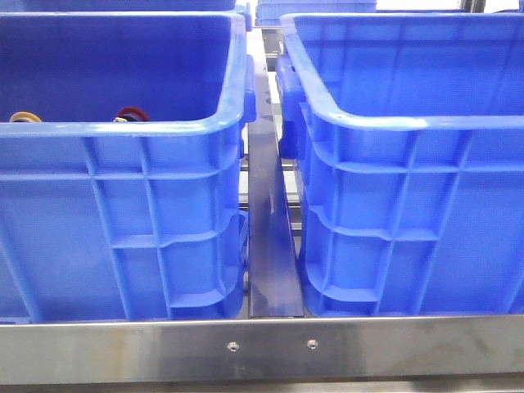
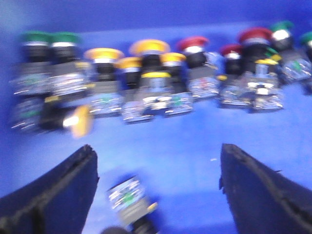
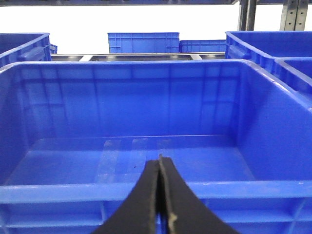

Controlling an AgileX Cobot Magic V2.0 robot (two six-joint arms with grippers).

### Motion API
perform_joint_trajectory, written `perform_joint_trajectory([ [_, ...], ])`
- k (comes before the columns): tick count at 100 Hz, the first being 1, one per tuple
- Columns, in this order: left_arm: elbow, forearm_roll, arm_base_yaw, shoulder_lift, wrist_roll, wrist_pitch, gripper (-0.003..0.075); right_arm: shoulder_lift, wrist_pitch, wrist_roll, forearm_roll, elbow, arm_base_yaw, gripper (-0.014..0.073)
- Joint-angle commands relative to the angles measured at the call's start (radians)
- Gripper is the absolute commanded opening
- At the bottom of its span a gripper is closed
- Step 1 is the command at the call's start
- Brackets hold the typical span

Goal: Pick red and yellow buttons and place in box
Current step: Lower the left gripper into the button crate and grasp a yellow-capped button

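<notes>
Nothing has gone into the box (image 3: 146,161) yet, as far as I can see: its floor is bare apart from some strips of clear tape, so the whole job looks to be ahead. The right gripper (image 3: 160,195) hangs just outside the box's near rim, its two dark fingers pressed together with nothing between them. The left gripper (image 2: 156,185) is down inside the other crate (image 1: 123,131), fingers spread wide and empty, with the stock of buttons laid out in a blurred row beyond its tips. Straight ahead of it sit the yellow buttons (image 2: 148,48), and further toward its right finger the red buttons (image 2: 192,44), all well clear of the pads. Green-capped buttons (image 2: 48,39) stand at the far end past the left finger, and a few more at the other end beyond the red ones; they are not wanted. One yellow button lies tipped on its side nearer the left finger, and a loose switch block (image 2: 127,197) rests right between the fingers, close in; I would guess that piece and the tight packing of the row are what could foul a clean grab.
</notes>
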Motion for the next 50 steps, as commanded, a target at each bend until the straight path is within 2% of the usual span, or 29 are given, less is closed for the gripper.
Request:
perform_joint_trajectory([
  [1,-0.092,-0.013,-0.014,0.061,0.001,-0.004,0.0500,-0.027,-0.078,0.000,-0.009,-0.018,0.002,-0.0068],
  [20,-0.259,-0.009,-0.014,0.248,0.001,0.122,0.0499,-0.027,-0.078,0.000,-0.009,-0.018,0.002,-0.0068],
  [50,-0.445,-0.001,-0.014,0.476,0.001,0.175,0.0498,-0.027,-0.078,0.000,-0.009,-0.018,0.002,-0.0068],
])
